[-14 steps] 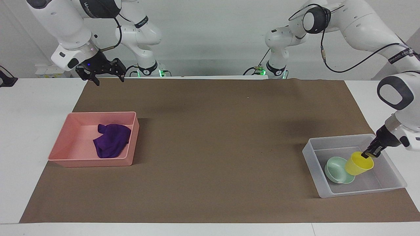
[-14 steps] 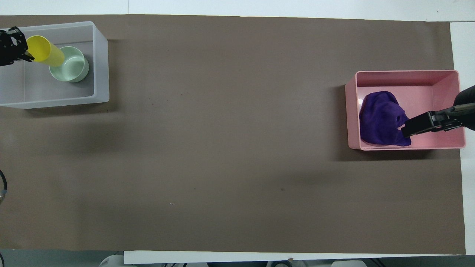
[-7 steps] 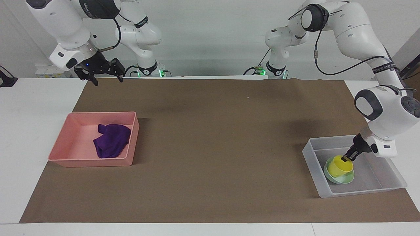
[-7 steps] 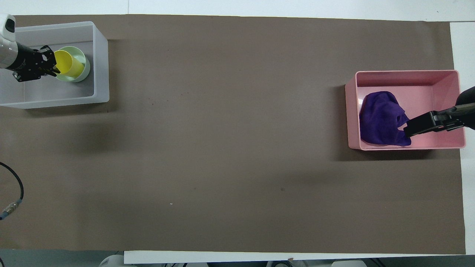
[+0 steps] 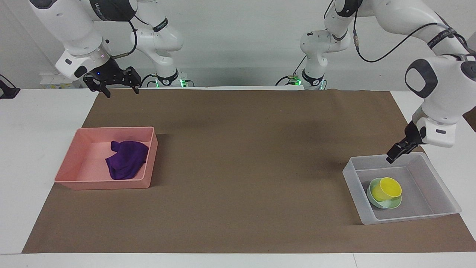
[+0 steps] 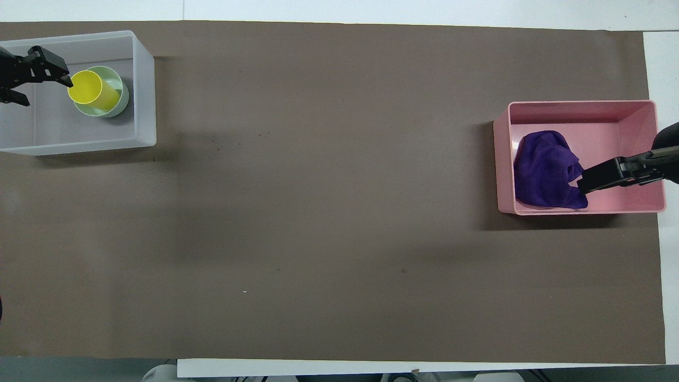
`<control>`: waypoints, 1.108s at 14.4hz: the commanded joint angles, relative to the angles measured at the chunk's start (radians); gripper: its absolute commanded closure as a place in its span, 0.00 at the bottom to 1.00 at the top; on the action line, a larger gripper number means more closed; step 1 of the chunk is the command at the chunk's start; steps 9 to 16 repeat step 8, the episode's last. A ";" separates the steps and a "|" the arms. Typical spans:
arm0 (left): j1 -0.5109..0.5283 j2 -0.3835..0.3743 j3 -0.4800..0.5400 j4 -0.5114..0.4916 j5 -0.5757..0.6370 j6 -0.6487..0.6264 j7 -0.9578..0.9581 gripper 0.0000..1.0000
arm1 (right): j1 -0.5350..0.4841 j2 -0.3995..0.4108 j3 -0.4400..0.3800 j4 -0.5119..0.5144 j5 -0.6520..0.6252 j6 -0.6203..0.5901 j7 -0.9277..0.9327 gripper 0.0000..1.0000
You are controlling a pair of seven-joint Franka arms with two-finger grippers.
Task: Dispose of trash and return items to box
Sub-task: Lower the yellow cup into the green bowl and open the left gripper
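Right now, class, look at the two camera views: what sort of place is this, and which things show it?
Probably a robotics lab. Two white robot arms stand at a table covered by brown paper, with a pink tub and a translucent tub set out, before bare white walls.

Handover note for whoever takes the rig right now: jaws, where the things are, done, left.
Left gripper: jaws open, empty, over the clear box's edge nearer the robots.
Right gripper: jaws open, empty, waiting raised near the mat's edge by the pink tub.
Yellow cup sits in the green bowl, both in the clear box.
Purple rag lies in the pink tub.
Done: trash binned, both items boxed.
Left: nothing visible; retract arms.
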 commanded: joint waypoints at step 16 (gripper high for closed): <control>-0.034 -0.222 -0.036 -0.033 -0.003 -0.283 0.226 0.00 | -0.013 -0.017 -0.002 -0.025 -0.004 0.038 0.007 0.01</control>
